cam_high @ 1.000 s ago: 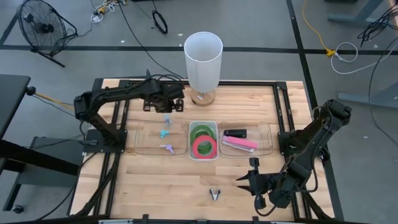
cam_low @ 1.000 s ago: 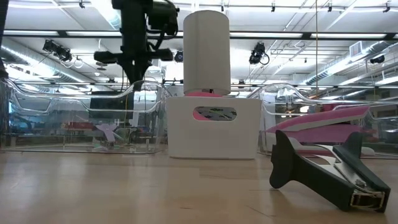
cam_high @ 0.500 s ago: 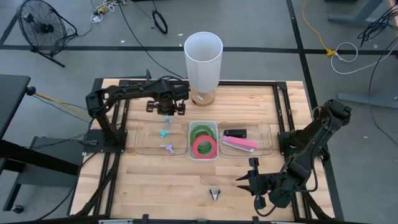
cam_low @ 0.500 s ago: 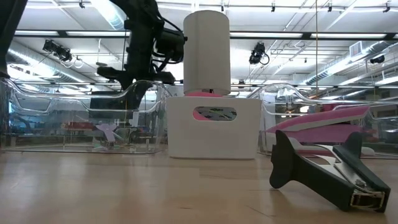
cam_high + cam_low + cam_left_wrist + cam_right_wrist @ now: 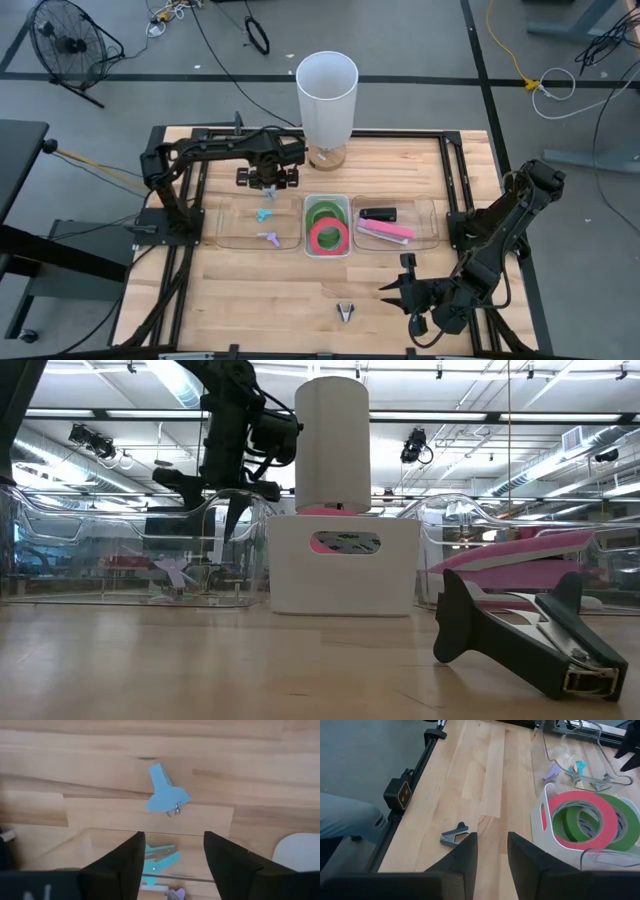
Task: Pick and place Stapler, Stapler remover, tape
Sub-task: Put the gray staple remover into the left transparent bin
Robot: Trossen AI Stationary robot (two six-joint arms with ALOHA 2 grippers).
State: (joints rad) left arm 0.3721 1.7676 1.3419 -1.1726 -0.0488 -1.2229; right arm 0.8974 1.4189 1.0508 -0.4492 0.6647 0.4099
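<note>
My left gripper [image 5: 268, 182] [image 5: 237, 510] hangs open above the far wall of the left clear tray [image 5: 235, 225], fingers pointing down. In the left wrist view a light-blue stapler remover [image 5: 165, 796] shows past the fingers against the wood, apart from them. I cannot tell whether it lies on the table. A teal remover [image 5: 159, 860] and a purple one [image 5: 268, 237] lie in that tray. The tape [image 5: 327, 225] sits in a white bin, green and pinkish red rolls. A black stapler [image 5: 378, 213] and a pink one [image 5: 385, 231] lie in the right tray. My right gripper [image 5: 402, 290] waits open at the near right.
A grey stapler remover [image 5: 346, 312] [image 5: 454, 834] lies on the wood near the front edge, left of my right gripper. A tall white cylinder [image 5: 327, 95] stands at the far middle, right behind the white bin. A person's trouser leg [image 5: 345, 820] shows beside the table.
My left gripper has moved down a little, over the far wall of the left tray, and its fingers have opened. My right arm has kept still.
</note>
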